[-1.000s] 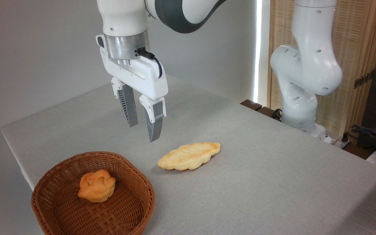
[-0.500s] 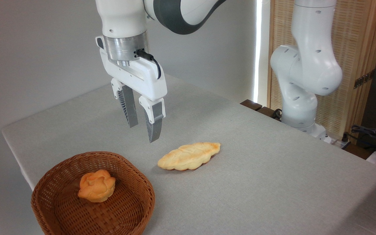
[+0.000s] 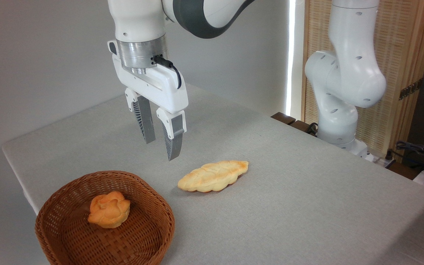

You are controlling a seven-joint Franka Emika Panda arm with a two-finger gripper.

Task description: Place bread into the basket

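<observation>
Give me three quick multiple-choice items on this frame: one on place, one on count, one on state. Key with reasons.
1. Where does the bread lie?
A. inside the basket
B. on the table, right of the basket
C. between the hand's fingers

2. How many baked items are inside the basket?
A. none
B. one
C. two

3. What is the state of the hand?
A. open and empty, in the air
B. shut on the bread
C. resting on the basket rim

Key:
1 B: the long loaf lies flat on the grey table, clear of the wicker rim.
2 B: only the small orange bun sits in the basket.
3 A: a gap shows between the fingers, nothing is between them, and the hand hangs above the table behind the loaf.
</observation>
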